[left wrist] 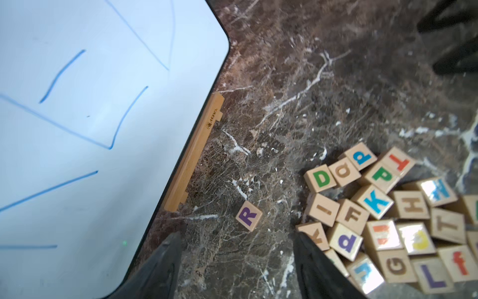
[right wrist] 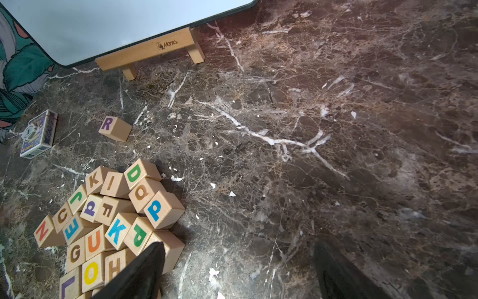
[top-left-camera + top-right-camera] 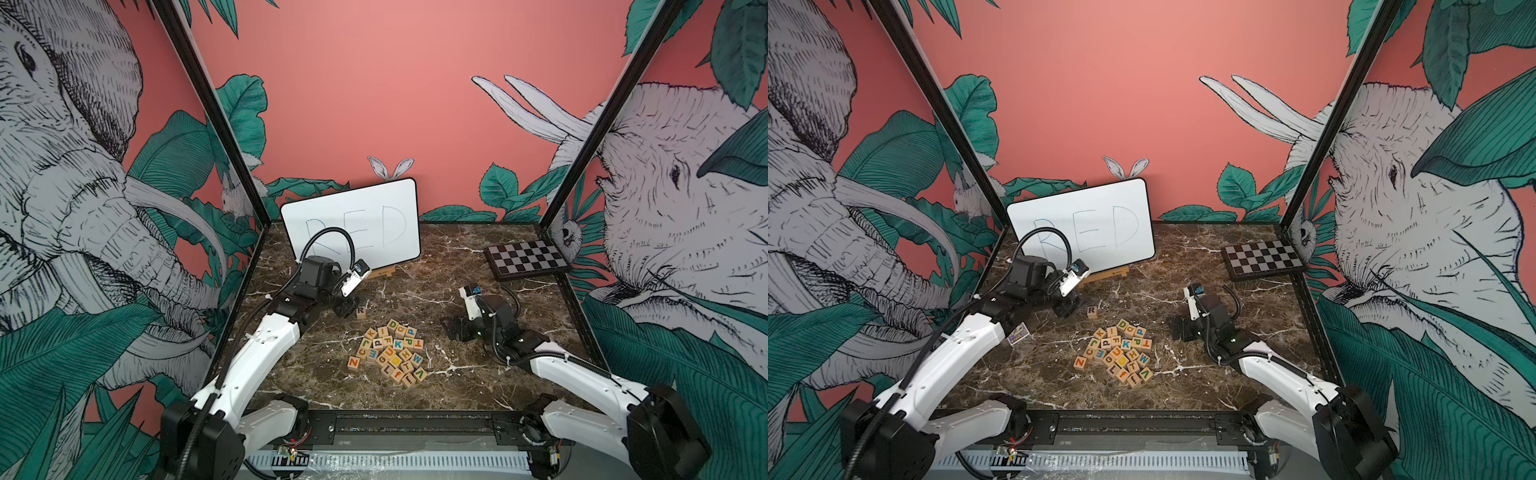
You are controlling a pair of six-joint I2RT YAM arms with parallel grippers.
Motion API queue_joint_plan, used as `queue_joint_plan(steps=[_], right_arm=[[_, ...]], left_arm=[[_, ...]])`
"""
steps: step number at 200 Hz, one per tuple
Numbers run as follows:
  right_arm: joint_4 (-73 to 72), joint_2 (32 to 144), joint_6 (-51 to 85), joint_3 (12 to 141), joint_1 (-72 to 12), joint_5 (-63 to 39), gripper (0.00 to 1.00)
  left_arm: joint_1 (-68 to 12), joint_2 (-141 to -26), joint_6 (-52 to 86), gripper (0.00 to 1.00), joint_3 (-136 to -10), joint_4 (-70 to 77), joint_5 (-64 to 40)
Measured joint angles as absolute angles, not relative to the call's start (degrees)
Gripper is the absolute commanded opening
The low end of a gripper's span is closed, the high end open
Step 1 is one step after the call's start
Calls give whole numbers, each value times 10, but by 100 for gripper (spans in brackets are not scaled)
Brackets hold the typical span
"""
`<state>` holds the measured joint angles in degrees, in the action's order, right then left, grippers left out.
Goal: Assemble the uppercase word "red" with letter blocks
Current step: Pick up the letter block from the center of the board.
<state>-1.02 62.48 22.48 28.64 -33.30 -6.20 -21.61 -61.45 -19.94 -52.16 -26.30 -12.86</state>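
The left gripper [image 1: 236, 235] is positioned low over the worktop [image 3: 457, 374], in front of the whiteboard [image 3: 365, 216]. Its jaws are spread wide and hold nothing. The R block [image 1: 248, 216] lies flat on the worktop just ahead of the fingertips, clear of both, with its dark purple letter facing up. This block stands alone between the whiteboard's wooden easel [image 2: 150, 49] and the pile of letter blocks [image 3: 388, 353], apart from both. No other block is set beside it. The pile sits near the centre of the worktop, with the cubes packed together in a single layer. The D block [image 1: 320, 178], printed in green, lies at the pile's far edge, on the side nearest the R block. A block with a reddish mark [image 1: 382, 234] sits deeper in the pile, but glare prevents a sure reading of its letter. The right gripper [image 2: 239, 246] is low over the worktop beside the pile, on the side away from the left arm. Its jaws are wide apart and empty, with one finger close against the pile's outer cubes. The whiteboard carries the handwritten word RED in blue. A checkered board [image 3: 525, 257] lies at the far right corner. A small printed box [image 2: 38, 134] lies near the left arm.
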Motion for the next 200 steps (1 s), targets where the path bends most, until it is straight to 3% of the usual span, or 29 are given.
queue_joint_plan(steps=[9, 26, 46, 63, 74, 85, 109, 150, 200], right_arm=[[-10, 625, 225, 286, -333, -60, 90], [-10, 623, 225, 286, -333, -59, 90], [-11, 618, 225, 285, -333, -55, 90], [-11, 611, 226, 281, -333, -51, 90], [-10, 610, 227, 280, -333, -49, 90], [-10, 610, 228, 279, -333, -48, 90], [-10, 610, 229, 278, -333, -42, 90], [-10, 609, 229, 278, -333, -29, 90], [-8, 601, 229, 278, -333, -13, 90]], left_arm=[[-216, -600, -145, 52, -521, -268, -124], [-215, -587, -55, 57, -520, -270, -123], [-214, -587, 56, 46, -520, -275, -106], [-214, -586, 148, 51, -520, -292, -82], [-216, -585, 218, 44, -521, -316, -60], [-229, -581, 291, 44, -521, -348, -27], [-332, -555, 477, 53, -520, -414, 85], [-532, -547, 775, 53, -487, -439, 210], [-597, -749, 975, 53, -504, -425, 219]])
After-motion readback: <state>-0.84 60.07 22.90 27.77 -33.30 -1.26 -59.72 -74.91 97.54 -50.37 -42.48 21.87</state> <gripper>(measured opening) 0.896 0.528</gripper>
